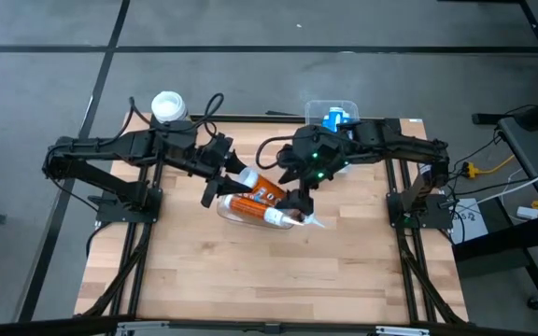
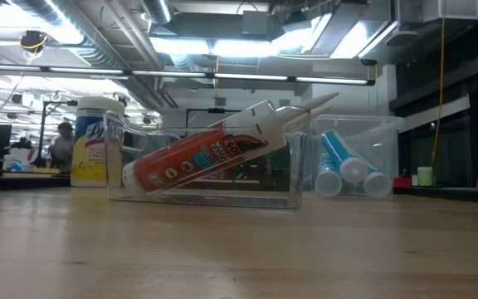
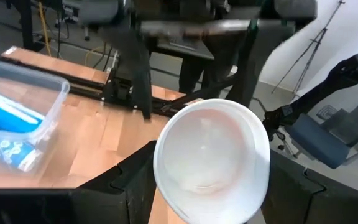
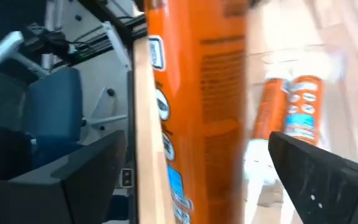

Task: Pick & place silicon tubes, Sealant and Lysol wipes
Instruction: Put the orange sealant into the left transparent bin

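Table [image 1: 250, 280]: pale wood, both arms reaching in over its middle and far half.
Near bin [image 2: 214, 195]: clear plastic, mid-table; in the low view one orange sealant tube [image 2: 206, 154] leans across it, base low on one side, white nozzle up over the other rim. The high view shows a second orange tube [image 1: 250, 204] lying in the same bin.
Far bin [image 1: 330, 114]: clear, at the table's far edge on the right side, holding blue-and-white silicon tubes [image 2: 343, 166].
Lysol wipes [image 1: 167, 105]: upright at the far-left edge of the table, white lid up, well apart from both bins.
Left gripper [image 1: 220, 179]: just left of the near bin. Its wrist view is filled by a round white end [image 3: 211, 158] sitting between the dark fingers [image 3: 126, 193]; I judge they grip it, though what it belongs to is unclear.
Right gripper [image 1: 299, 201]: over the near bin's right end, by the nozzle; an orange tube runs lengthwise past its fingers [image 4: 328, 180], which stand apart.
Key relation: the tubes' long axis runs left-right between the two grippers; the wipes lie behind the left arm, so that arm is the nearer one for them.
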### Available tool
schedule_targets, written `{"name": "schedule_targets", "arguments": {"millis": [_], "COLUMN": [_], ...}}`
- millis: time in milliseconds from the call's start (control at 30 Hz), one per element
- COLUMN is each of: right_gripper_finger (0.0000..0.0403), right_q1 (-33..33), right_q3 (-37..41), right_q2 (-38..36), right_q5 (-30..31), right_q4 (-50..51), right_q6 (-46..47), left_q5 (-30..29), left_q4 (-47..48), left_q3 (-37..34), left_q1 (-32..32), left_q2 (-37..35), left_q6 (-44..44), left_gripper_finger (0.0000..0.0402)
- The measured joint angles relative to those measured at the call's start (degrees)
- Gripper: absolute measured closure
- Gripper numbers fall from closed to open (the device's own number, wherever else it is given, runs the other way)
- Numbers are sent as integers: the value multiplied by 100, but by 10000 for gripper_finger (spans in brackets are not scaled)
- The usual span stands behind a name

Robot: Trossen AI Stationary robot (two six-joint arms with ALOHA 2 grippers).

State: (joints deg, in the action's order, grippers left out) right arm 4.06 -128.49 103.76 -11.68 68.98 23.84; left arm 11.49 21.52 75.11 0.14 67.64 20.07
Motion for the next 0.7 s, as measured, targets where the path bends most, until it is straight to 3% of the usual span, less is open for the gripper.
{"name": "schedule_targets", "arguments": {"millis": [267, 567, 700], "right_gripper_finger": [10, 10, 10], "right_q1": [-213, -108, 7], "right_q3": [-653, -518, -518], "right_q2": [-113, -659, -814], "right_q5": [394, 1453, 1510], "right_q4": [842, 1036, 1038], "right_q6": [-41, -470, -769], "left_q5": [-115, -525, -551], "left_q4": [232, 789, 742], "left_q3": [0, 2, 2], "left_q1": [6, 42, 103], "left_q2": [-4, -4, -4], "left_q6": [33, -121, -168], "left_gripper_finger": [187, 187, 187]}}
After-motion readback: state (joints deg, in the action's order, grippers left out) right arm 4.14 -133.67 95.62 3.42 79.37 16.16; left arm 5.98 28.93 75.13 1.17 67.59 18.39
